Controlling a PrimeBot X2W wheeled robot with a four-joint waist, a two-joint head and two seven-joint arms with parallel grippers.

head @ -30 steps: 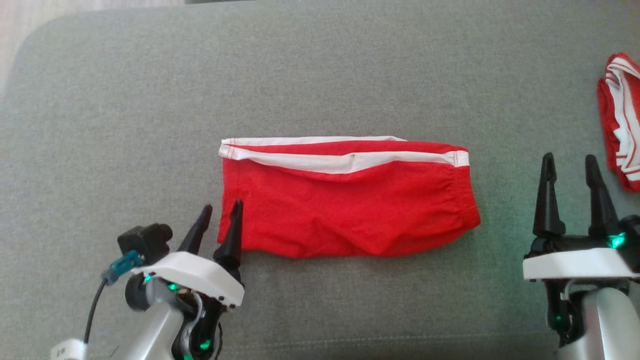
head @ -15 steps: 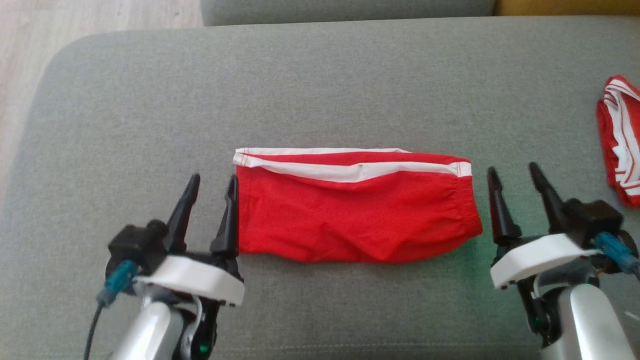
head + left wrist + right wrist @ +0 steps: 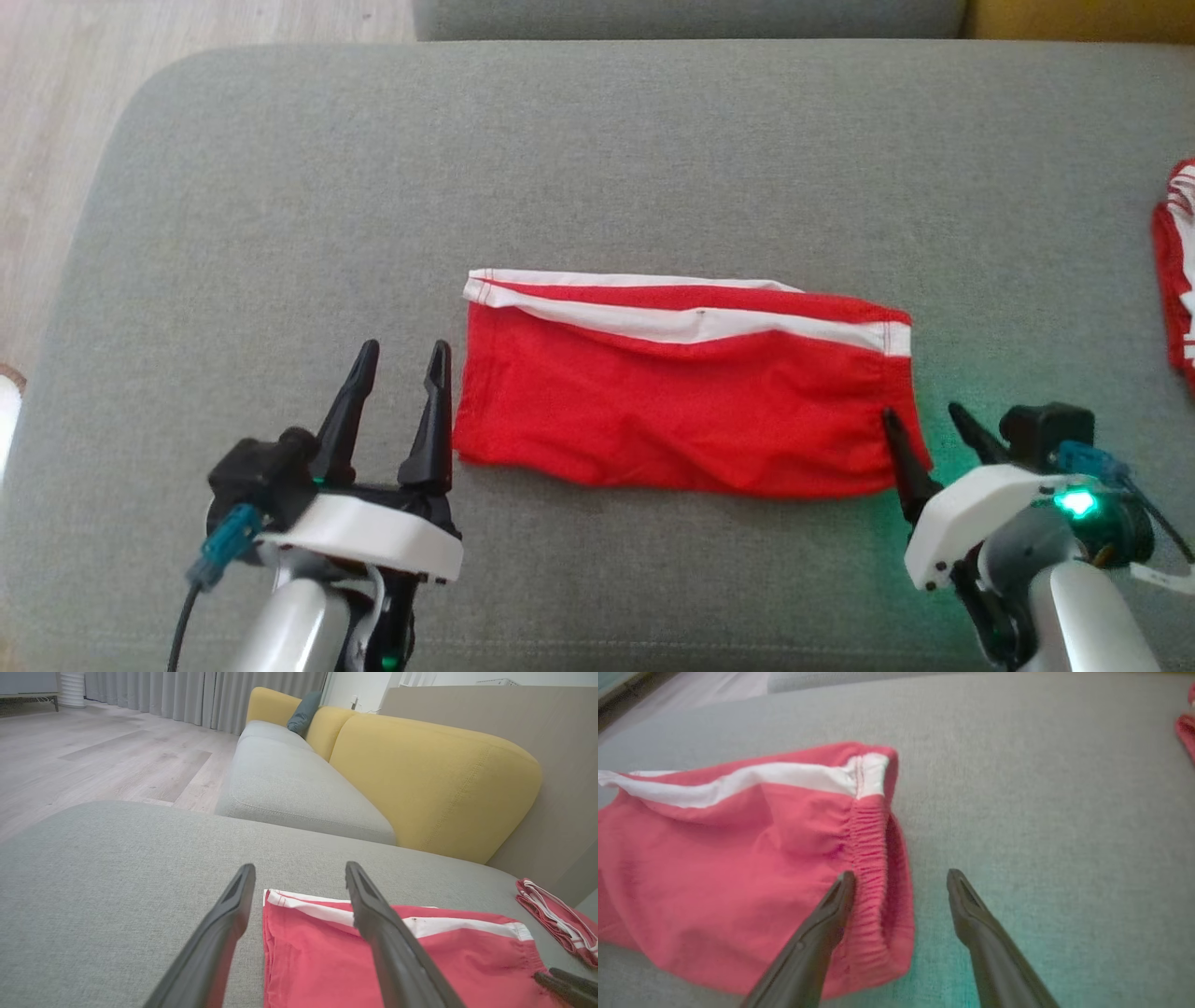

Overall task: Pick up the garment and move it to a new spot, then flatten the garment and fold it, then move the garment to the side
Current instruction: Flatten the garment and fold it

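Item: garment (image 3: 681,411), red shorts with a white side stripe and a gathered elastic waistband. Location: middle of the grey cushion (image 3: 280,187), lying as a flat oblong band, stripe along the far edge, waistband at the robot's right end. Condition: largely smooth, with shallow wrinkles along the near edge and a doubled stripe at the far left corner that suggests at least one fold is already made. Left gripper (image 3: 404,347): fingers spread apart and holding nothing, held well above the cushion just beside the garment's left edge; in the left wrist view that edge lies between the two fingers. Right gripper (image 3: 922,413): fingers likewise spread and empty, straddling the near right corner, one finger over the waistband and the other over bare cushion; contact with the cloth cannot be told. Other stock: a second red-and-white piece (image 3: 1174,271) at the cushion's far right, well apart from the garment; a yellow backrest (image 3: 434,779) behind; wooden floor (image 3: 56,140) to the left. Progress, as judged: relocation and flattening appear complete and folding is under way or nearly finished. Outstanding: a grasp at both ends, possibly one further fold, then removal of the garment to the side.
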